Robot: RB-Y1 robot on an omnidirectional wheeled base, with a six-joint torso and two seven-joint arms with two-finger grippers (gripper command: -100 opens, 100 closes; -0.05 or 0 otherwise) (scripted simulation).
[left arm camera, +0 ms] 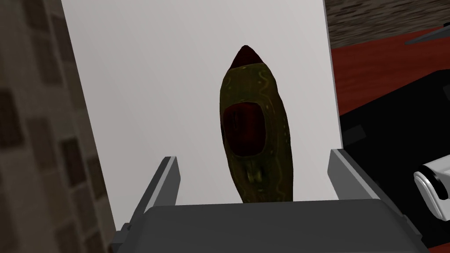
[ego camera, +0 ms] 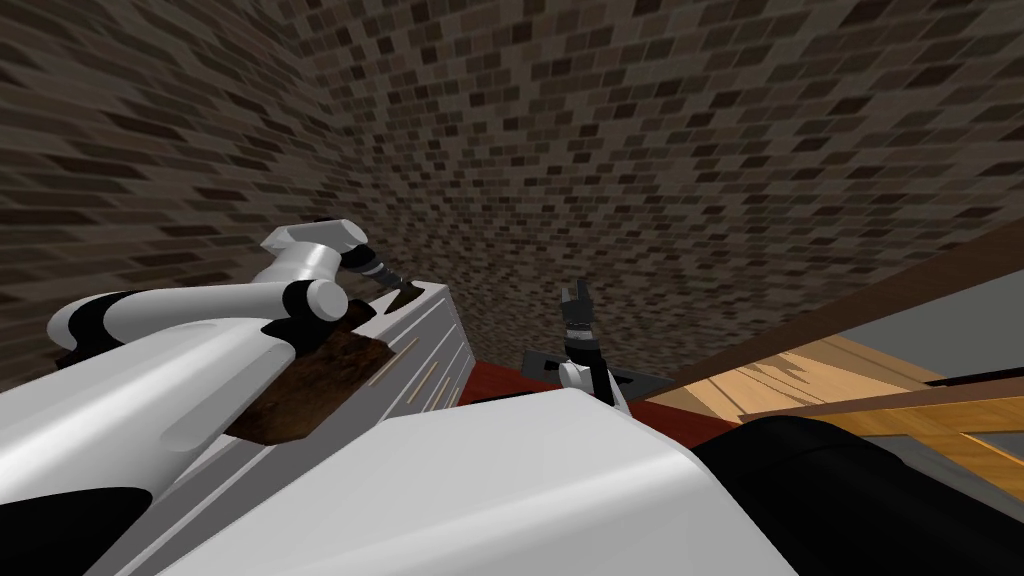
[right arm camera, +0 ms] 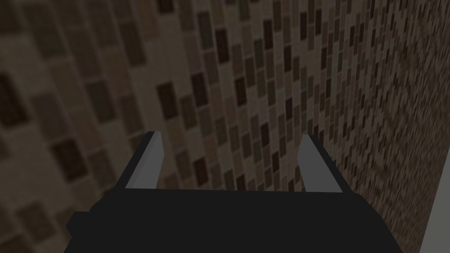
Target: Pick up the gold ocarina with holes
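Ocarina, just one, between the left gripper's two parted fingers.

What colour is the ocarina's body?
Olive-gold ocarina, faint pale squiggles, dark red tip and panel; left wrist view shows it best.

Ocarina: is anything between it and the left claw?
Nothing I can see is in the way. The ocarina lies on a white top, right in the gap of the open left claw. Neither finger touches it, and there is bare top at each side of it.
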